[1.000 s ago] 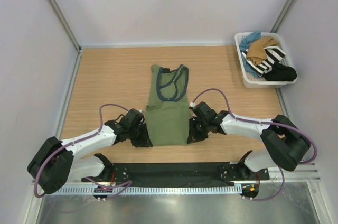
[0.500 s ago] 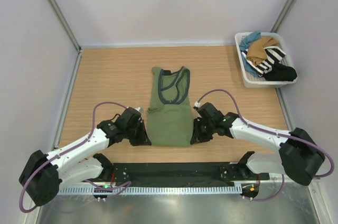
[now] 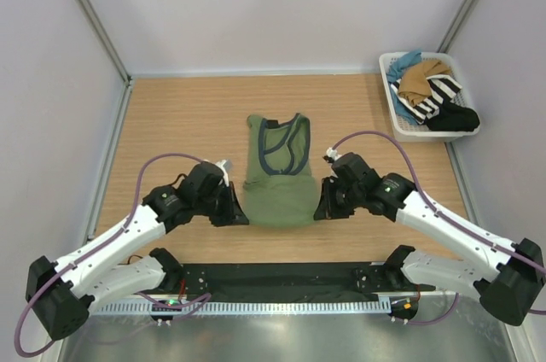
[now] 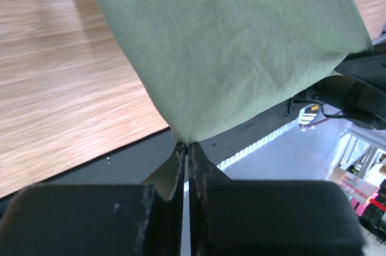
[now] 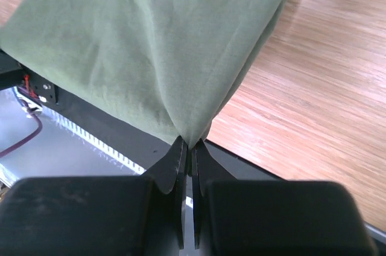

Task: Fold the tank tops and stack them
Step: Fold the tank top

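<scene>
— Left hand (image 3: pixel 239 215)?
— Clenched on the olive tank top (image 3: pixel 277 183), near-left hem corner.
— Right hand (image 3: pixel 320 210)?
— Pinching the near-right corner. The top lies mid-desk (image 3: pixel 171 114), its long axis running away from both hands, neckline farthest.

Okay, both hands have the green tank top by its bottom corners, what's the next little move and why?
Probably carry both corners together higher above the table. The left hand and right hand are each shut on a hem corner of the green tank top, raised off the table, its strap end lying flat.
</scene>
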Motion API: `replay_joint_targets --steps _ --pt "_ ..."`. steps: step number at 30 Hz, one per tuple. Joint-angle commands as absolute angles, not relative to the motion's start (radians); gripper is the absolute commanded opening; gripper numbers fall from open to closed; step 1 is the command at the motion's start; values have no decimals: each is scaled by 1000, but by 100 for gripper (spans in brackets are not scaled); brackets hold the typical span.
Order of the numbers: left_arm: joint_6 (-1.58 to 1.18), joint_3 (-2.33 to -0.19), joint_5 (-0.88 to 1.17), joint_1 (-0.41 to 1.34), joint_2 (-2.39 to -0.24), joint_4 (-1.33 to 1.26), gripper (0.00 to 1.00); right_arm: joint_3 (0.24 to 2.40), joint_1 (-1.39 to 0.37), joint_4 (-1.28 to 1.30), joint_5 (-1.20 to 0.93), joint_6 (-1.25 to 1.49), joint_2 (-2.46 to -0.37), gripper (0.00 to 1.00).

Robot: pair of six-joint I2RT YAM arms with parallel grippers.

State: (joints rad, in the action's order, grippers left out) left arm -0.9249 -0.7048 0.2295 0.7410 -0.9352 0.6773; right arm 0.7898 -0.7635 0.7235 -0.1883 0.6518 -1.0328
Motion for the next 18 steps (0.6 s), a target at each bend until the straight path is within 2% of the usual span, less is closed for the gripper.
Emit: replay_joint_targets --steps 1,12,18 --pt "-940 -741 262 755 -902 750 0 845 -767 831 -157 644 -970 2" --pt "-1014 -799 296 788 -815 769 0 943 -767 949 -126 646 -893 1" --pt "-1042 -830 347 788 -841 678 0 1029 -765 991 -61 632 -916 1"
